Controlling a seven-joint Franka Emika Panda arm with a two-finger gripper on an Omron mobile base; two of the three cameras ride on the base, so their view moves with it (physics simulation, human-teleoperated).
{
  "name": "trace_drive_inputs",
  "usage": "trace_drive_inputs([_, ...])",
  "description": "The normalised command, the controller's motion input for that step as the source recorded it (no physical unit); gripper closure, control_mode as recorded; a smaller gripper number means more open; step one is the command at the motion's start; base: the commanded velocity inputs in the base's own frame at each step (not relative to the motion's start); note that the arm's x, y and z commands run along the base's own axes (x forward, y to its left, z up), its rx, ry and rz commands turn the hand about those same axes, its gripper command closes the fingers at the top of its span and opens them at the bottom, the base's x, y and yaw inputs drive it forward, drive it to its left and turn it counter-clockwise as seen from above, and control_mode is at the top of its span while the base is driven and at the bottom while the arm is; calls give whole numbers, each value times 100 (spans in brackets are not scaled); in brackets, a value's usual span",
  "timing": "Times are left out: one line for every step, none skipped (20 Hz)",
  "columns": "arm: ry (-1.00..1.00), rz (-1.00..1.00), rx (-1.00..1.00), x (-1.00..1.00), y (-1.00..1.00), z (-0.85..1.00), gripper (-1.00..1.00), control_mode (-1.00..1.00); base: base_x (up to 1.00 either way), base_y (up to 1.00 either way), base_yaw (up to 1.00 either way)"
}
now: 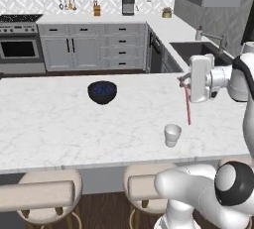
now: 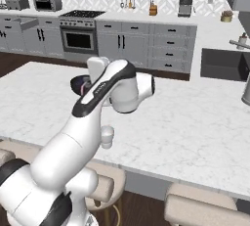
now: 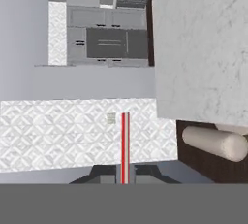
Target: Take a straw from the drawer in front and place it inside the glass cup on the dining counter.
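My gripper (image 1: 184, 80) is shut on the top of the straw (image 1: 187, 105), a thin reddish tube that hangs down over the dining counter (image 1: 59, 124). The straw's lower end hangs above and a little to the right of the glass cup (image 1: 172, 135), clear of it. The cup stands upright near the counter's front edge. In the hand view the straw (image 3: 125, 140) runs straight out from between the fingertips (image 3: 107, 177). In the right base view my arm covers part of the glass cup (image 2: 107, 137). The drawer (image 2: 27, 23) stands pulled out far off at the left.
A dark blue bowl (image 1: 102, 92) sits mid-counter, left of the gripper. Padded stools (image 1: 44, 193) line the counter's near side. A sink (image 1: 196, 50) and faucet lie behind on the right. A stove (image 2: 78, 34) and grey cabinets line the back wall.
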Motion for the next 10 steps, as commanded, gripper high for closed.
trace_drive_inputs([0,7,3,50,-5,-41,100,-100,0,0,0])
trace_drive_inputs([0,8,0,41,-3,-41,100,-100,0,0,0])
trace_drive_inputs([-1,8,0,36,-3,-43,100,-100,0,0,0])
trace_drive_inputs([-2,9,0,36,-3,-41,100,-100,0,0,0])
trace_drive_inputs([-4,9,0,36,-3,-43,100,-100,0,0,0])
trace_drive_inputs([-8,9,0,29,-6,-39,100,-100,0,0,0])
trace_drive_inputs([-9,9,0,26,-7,-39,100,-100,0,0,0])
trace_drive_inputs([-10,8,0,26,-11,-37,100,-100,0,0,0])
trace_drive_inputs([-11,8,0,25,-13,-33,100,-100,0,0,0])
trace_drive_inputs([-12,8,0,29,-16,-26,100,-100,0,0,0])
